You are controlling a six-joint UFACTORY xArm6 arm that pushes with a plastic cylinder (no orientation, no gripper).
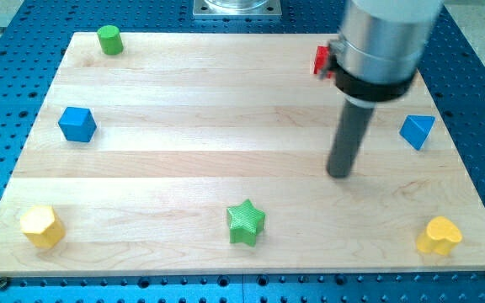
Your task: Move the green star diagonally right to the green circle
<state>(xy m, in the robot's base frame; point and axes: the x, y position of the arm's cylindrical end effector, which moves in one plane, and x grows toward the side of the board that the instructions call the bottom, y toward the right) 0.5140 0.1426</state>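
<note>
Closest to me, at the view's bottom, the green star (246, 222) sits near the front edge of the desk (226, 160), about in the middle. A yellow block (40, 225) sits in the bottom left corner and a yellow heart-like block (439, 236) in the bottom right. A bit farther up, my tip (340, 174) rests on the wood, up and to the right of the star and well apart from it. There are no fingers here to spread or pinch, only the rod. Farther back are a blue cube (77, 124) on the left and a blue triangle-like block (418, 131) on the right. At the far edge, the green circle (109, 39) stands in the top left corner, and a red block (321, 61) peeks out from behind the arm. I think the push has not begun yet. Next, I need to get my tip to the side of the star that faces away from the circle, then push it slowly toward the circle, keeping clear of the blue cube.
</note>
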